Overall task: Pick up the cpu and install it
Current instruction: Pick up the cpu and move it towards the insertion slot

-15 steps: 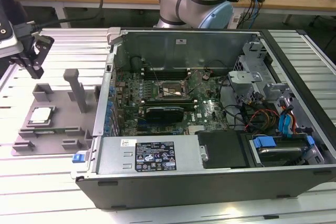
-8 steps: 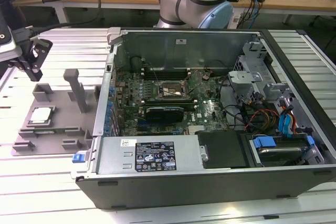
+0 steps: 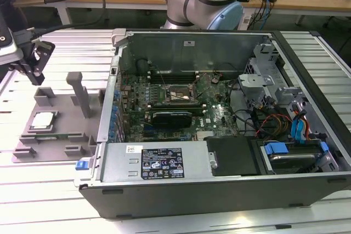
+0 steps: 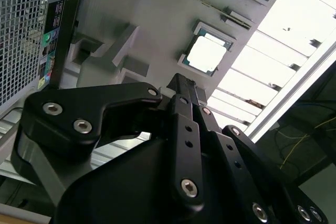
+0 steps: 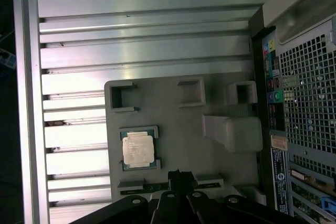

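CPU (image 3: pixel 43 120): small flat square chip, silvery-white metal top. It sits flat in a shallow square recess of the grey plastic tray with raised blocks (image 3: pixel 66 119), toward the exterior view's left. Nothing touches it. In both wrist views the chip (image 4: pixel 207 55) (image 5: pixel 138 148) shows face-up and square in its pocket on the tray (image 4: pixel 157 19) (image 5: pixel 178 129).

Pincer (image 3: pixel 34 64): black, empty, hanging above the tray's far edge and apart from the chip. In both wrist views the tips (image 4: pixel 181 80) (image 5: pixel 176 174) appear drawn together, so it reads as clenched on nothing.

Tray rests on the ribbed aluminium worktop (image 3: pixel 33 190), just beside the open black computer case (image 3: pixel 219 184) lying on its side. Inside the case, the black rectangular socket frame (image 3: pixel 178 94) on the green board looks vacant.

Judgement: the pick-up step is in hand, at the approach, and no grasp has been made. A grasp here would call for parted jaws, centring over the chip and contact on its edges only. The recess walls leave little room.
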### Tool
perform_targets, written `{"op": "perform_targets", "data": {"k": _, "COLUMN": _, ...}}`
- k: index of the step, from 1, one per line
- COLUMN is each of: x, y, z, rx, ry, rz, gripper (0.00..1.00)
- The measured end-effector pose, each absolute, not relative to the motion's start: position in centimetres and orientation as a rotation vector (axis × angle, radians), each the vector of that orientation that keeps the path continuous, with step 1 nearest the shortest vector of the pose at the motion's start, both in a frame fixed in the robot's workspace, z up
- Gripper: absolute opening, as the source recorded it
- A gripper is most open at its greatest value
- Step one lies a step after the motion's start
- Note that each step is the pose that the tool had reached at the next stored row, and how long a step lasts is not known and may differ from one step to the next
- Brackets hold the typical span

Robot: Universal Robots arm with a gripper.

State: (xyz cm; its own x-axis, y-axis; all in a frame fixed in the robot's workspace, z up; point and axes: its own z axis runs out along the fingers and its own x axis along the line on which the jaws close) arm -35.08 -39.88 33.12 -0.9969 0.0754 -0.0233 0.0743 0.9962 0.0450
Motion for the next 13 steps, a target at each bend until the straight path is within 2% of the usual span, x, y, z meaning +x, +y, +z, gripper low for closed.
{"op": "perform_targets", "data": {"k": 13, "x": -36.8, "y": -39.9, "z": 32.3, "rx": 0.117, "ry": 3.114, "rz": 0.069, "gripper": 0.11}}
